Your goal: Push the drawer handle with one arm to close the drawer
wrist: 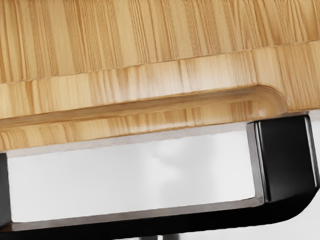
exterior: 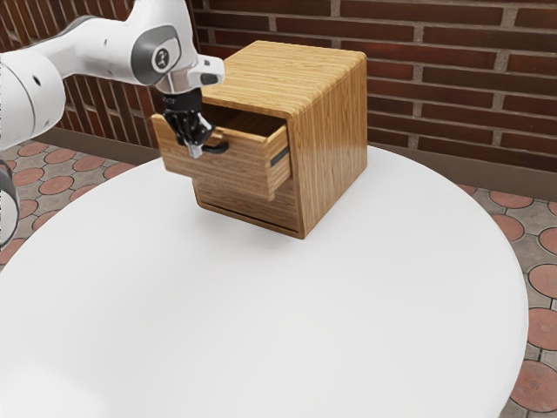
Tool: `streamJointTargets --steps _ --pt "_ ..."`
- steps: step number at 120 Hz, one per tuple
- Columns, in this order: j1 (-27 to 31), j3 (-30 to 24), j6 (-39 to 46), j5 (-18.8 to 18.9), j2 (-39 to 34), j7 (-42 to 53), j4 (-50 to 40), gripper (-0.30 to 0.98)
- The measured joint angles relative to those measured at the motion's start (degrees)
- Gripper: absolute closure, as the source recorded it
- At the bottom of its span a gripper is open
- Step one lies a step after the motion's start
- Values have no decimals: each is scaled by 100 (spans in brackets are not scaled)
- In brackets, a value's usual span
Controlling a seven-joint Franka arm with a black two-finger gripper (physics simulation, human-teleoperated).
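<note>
Before the jutting drawer point(exterior: 235, 168), the hand point(exterior: 194, 148), closed on nothing, stands at the outer side of the black handle point(exterior: 219, 147), whose long bar runs across the front, so the push should go square to it, toward the cabinet point(exterior: 332, 131)

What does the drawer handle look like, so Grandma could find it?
On the round white table stands a wooden cabinet with its upper drawer out. The handle is on that drawer's front, by the robot's gripper. It's a black bar standing off the wood on two posts, unlike the dark strip along the drawer's side.
</note>
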Motion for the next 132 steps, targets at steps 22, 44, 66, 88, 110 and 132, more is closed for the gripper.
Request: streamJointTargets --steps 22,44,66,88,110,132 --pt "-43 86 369 12 101 8 18 79" --pt "-67 85 884 6 210 18 24 78" --pt "-138 80 1256 -13 427 20 330 78" --pt "-176 82 1406 -19 637 20 628 79" --pt "-160 28 1413 -33 -131 -8 -274 79" --pt "-71 -564 723 -546 -2791 -158 -2866 46"
